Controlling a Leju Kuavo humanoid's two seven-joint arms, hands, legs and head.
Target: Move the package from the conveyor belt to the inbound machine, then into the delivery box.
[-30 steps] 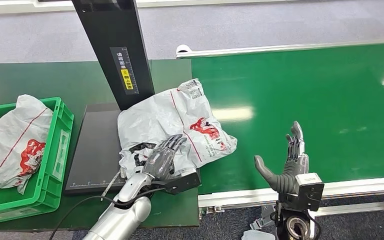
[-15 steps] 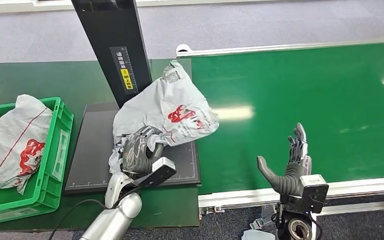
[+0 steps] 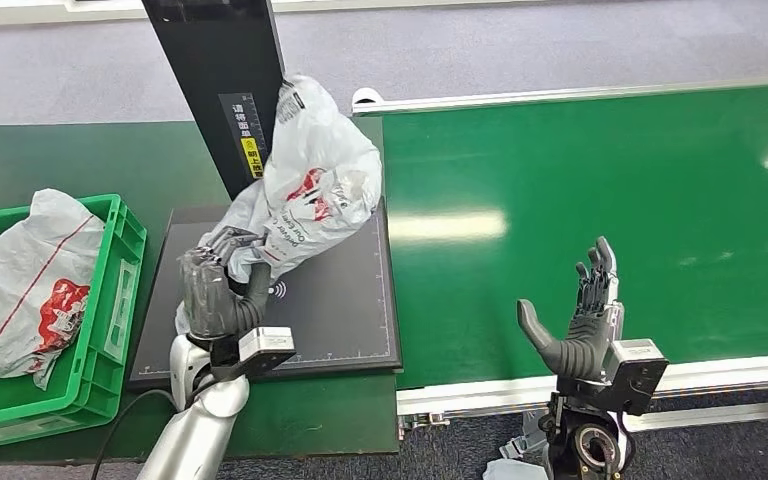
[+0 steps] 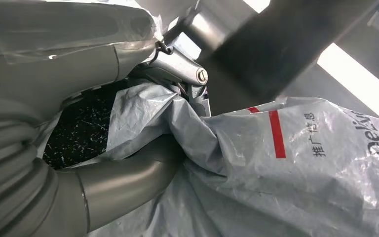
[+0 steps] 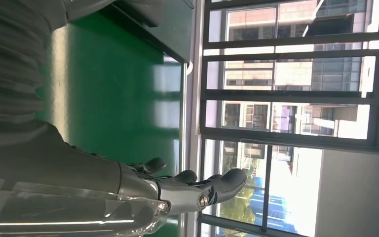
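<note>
Package point(image 3: 315, 195) is off the conveyor belt point(image 3: 600, 190) already, so you've got that leg done: your left robot hand point(image 3: 218, 290) is gripping its lower end, with the bag hanging over the inbound machine's black pad point(image 3: 335, 310) mid-frame, against the post. Right robot hand point(image 3: 585, 320) sits open and empty at lower right. Still left, I'd say: the green delivery box point(image 3: 110, 300) at far left, which already holds another bag point(image 3: 20, 285).

Silver arms end in dark grey hands point(image 3: 218, 295) with grey ribbed wrist covers.
</note>
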